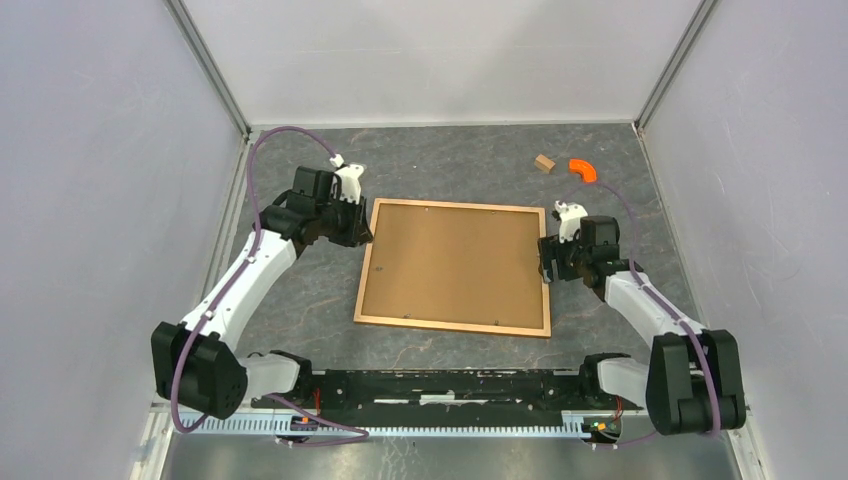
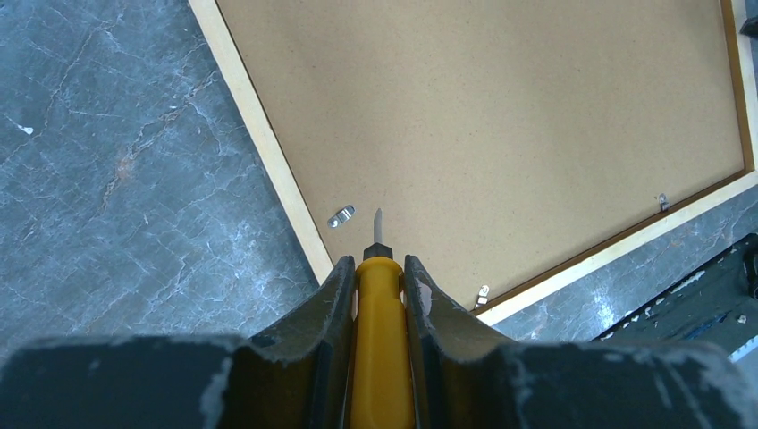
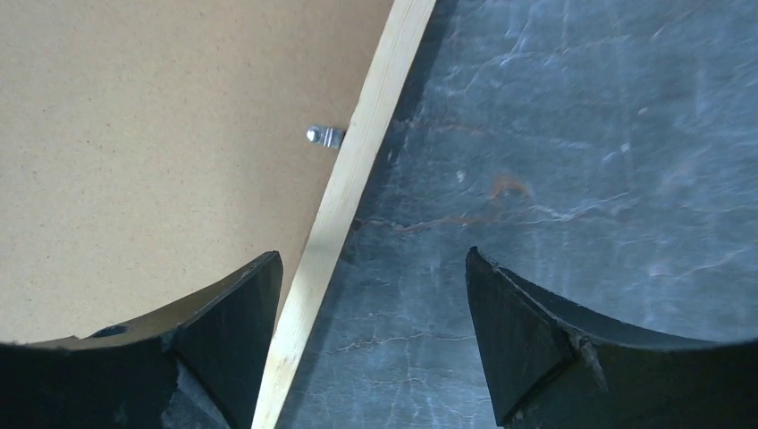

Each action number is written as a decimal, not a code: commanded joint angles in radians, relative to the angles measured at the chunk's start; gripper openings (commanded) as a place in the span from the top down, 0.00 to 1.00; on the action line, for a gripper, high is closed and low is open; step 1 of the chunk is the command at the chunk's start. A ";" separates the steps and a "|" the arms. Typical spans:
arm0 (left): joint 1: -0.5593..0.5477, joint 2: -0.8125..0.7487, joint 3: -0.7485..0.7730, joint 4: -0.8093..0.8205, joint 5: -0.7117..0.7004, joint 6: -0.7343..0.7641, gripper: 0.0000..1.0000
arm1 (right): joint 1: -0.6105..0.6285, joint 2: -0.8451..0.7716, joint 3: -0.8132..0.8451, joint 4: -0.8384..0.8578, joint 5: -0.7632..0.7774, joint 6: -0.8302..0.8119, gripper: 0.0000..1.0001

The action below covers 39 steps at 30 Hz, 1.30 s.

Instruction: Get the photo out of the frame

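Note:
The frame (image 1: 452, 328) lies face down mid-table, its brown backing board (image 1: 455, 262) facing up. The photo is hidden beneath the board. My left gripper (image 1: 362, 232) hovers at the frame's far-left corner, shut on a yellow-handled screwdriver (image 2: 383, 340). The blade tip points at the board beside a small metal clip (image 2: 341, 216) just inside the pale frame border (image 2: 259, 134). At the frame's right edge, my right gripper (image 1: 545, 262) is open. In the right wrist view it (image 3: 371, 268) straddles the border strip (image 3: 357, 170), one finger over the board, the other over the table, near another clip (image 3: 325, 136).
A small wooden block (image 1: 544, 163) and an orange curved piece (image 1: 583, 170) lie at the back right of the marbled table. More clips (image 2: 662, 202) (image 2: 483, 295) sit along the frame's border. Grey walls close in both sides and the back.

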<state>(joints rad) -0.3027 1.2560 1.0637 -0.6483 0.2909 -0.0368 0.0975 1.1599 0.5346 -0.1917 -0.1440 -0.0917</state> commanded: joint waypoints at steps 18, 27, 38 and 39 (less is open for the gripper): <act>0.015 0.003 -0.005 0.037 0.035 -0.028 0.98 | -0.022 0.397 0.168 -0.041 -0.209 -0.057 0.87; 0.019 0.032 -0.003 0.040 0.043 -0.035 0.98 | -0.011 0.648 0.572 -0.169 -0.232 -0.292 0.92; 0.030 0.041 -0.007 0.027 0.051 -0.025 0.98 | 0.171 0.896 1.029 -0.379 -0.247 -0.669 0.92; 0.031 0.040 -0.008 0.027 0.053 -0.025 0.98 | 0.184 0.907 1.051 -0.387 -0.241 -0.710 0.92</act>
<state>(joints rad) -0.2798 1.3029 1.0554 -0.6407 0.3115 -0.0372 0.2050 2.0464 1.4754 -0.5053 -0.3801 -0.5529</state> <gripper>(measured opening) 0.290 0.199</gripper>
